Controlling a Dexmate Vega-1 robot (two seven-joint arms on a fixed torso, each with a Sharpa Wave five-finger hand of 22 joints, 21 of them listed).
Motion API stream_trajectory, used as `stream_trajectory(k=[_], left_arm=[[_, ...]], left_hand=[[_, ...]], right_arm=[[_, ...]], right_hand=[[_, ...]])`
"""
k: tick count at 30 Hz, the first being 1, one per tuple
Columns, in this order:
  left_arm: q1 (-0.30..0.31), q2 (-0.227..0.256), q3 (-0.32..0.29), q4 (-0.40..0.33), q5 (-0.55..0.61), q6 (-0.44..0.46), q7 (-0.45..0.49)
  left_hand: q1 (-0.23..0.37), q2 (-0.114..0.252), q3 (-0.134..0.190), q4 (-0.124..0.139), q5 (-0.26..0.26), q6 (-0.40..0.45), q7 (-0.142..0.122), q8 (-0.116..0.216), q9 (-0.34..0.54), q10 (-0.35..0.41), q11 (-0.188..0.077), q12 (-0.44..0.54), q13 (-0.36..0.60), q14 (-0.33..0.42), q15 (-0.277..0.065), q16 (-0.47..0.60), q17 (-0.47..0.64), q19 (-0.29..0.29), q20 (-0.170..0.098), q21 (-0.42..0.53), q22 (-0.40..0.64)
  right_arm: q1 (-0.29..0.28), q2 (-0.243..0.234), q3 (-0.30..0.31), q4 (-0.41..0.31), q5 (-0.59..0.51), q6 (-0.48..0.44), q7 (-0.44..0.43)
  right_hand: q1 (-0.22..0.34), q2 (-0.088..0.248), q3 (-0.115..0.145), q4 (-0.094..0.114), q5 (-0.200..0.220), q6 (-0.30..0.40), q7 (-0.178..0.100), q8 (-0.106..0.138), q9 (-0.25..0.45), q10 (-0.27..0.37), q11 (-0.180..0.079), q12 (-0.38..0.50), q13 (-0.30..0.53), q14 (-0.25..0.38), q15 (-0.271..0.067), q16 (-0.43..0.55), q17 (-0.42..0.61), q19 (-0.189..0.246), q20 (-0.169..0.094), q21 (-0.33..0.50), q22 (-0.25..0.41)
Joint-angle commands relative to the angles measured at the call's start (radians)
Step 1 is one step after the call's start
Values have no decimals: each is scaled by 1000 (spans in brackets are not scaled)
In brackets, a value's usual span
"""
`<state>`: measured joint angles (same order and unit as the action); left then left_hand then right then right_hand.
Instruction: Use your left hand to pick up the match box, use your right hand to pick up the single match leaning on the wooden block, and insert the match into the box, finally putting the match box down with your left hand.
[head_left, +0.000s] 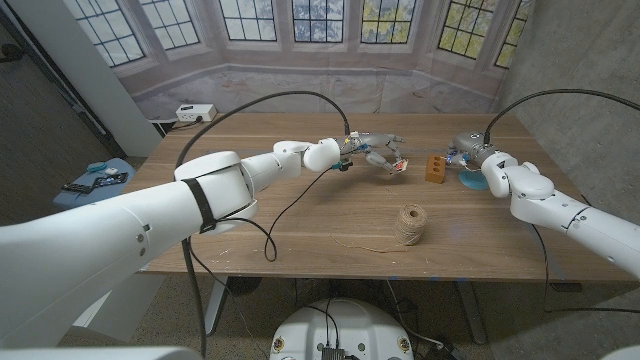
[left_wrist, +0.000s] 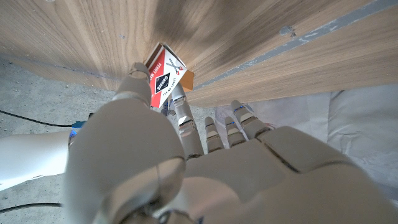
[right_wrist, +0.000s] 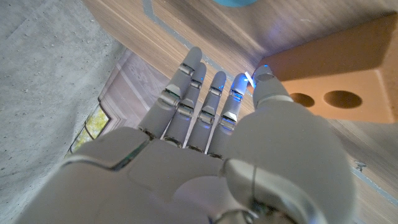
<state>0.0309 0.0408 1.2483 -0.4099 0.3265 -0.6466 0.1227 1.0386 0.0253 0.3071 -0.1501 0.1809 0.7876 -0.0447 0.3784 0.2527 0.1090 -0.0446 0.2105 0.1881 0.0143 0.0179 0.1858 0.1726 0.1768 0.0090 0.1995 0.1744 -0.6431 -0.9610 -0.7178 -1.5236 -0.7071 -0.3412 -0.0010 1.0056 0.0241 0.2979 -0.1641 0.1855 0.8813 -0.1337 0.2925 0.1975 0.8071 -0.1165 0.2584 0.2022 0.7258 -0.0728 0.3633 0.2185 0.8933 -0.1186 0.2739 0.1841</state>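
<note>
My left hand (head_left: 378, 150) grips the red and white match box (head_left: 400, 166) over the middle of the table, just left of the wooden block (head_left: 435, 168). In the left wrist view the match box (left_wrist: 165, 78) sits between the thumb and a finger of the left hand (left_wrist: 186, 155), label up. My right hand (head_left: 468, 148) is close to the block's right side. In the right wrist view its thumb and a fingertip pinch a thin pale match (right_wrist: 249, 79) beside the block (right_wrist: 336, 87), with the other fingers (right_wrist: 186, 87) stretched out straight.
A ball of twine (head_left: 408, 224) stands nearer the front, with a loose strand trailing left. A blue disc (head_left: 470, 183) lies under my right wrist. A white power strip (head_left: 195, 112) sits at the back left corner. Black cables cross the table.
</note>
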Motion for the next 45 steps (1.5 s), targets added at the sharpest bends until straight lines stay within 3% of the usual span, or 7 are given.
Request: stream_trajectory(k=[1, 31, 37, 45], left_arm=[[0, -5, 1, 10, -6, 7, -6], [-16, -29, 37, 35, -65, 104, -32], [-14, -27, 41, 35, -72, 103, -31], [-10, -22, 42, 32, -70, 83, -23]], left_hand=[[6, 13, -2, -1, 0, 7, -2, 5, 6, 11, -3, -2, 6, 7, -3, -3, 2, 1, 3, 0, 4], [8, 16, -5, 0, 0, 12, -1, 8, 6, 11, -5, -3, 6, 9, -4, -3, 2, 0, 4, 0, 4], [8, 16, -6, 0, 0, 11, 0, 8, 6, 11, -4, -3, 6, 10, -4, -3, 2, 0, 4, 0, 4], [8, 17, -6, 0, -1, 9, -1, 7, 6, 12, -5, -3, 6, 9, -3, -3, 2, 0, 4, 0, 4]], right_arm=[[16, 7, -8, 11, -10, 12, -1], [55, 40, -35, 62, -24, 26, -11], [52, 36, -34, 59, -26, 28, -20], [41, 21, -28, 46, -25, 40, -32]], right_hand=[[12, 3, -1, 0, 3, 12, 1, 6, 5, 9, -2, 4, 4, 10, -153, 5, 2, 7, -29, 7, 2], [49, 16, -3, -1, 2, 93, -8, 29, 9, 32, -9, -1, 4, 50, -160, 9, 3, 28, -39, 16, 3], [67, 21, -6, -1, 1, 125, -6, 38, 12, 78, -29, 8, 4, 69, -160, 8, 1, 34, -43, 20, 4], [82, 26, -7, -1, 1, 160, -4, 50, 13, 99, -35, 10, 4, 88, -162, 8, 1, 43, -48, 25, 5]])
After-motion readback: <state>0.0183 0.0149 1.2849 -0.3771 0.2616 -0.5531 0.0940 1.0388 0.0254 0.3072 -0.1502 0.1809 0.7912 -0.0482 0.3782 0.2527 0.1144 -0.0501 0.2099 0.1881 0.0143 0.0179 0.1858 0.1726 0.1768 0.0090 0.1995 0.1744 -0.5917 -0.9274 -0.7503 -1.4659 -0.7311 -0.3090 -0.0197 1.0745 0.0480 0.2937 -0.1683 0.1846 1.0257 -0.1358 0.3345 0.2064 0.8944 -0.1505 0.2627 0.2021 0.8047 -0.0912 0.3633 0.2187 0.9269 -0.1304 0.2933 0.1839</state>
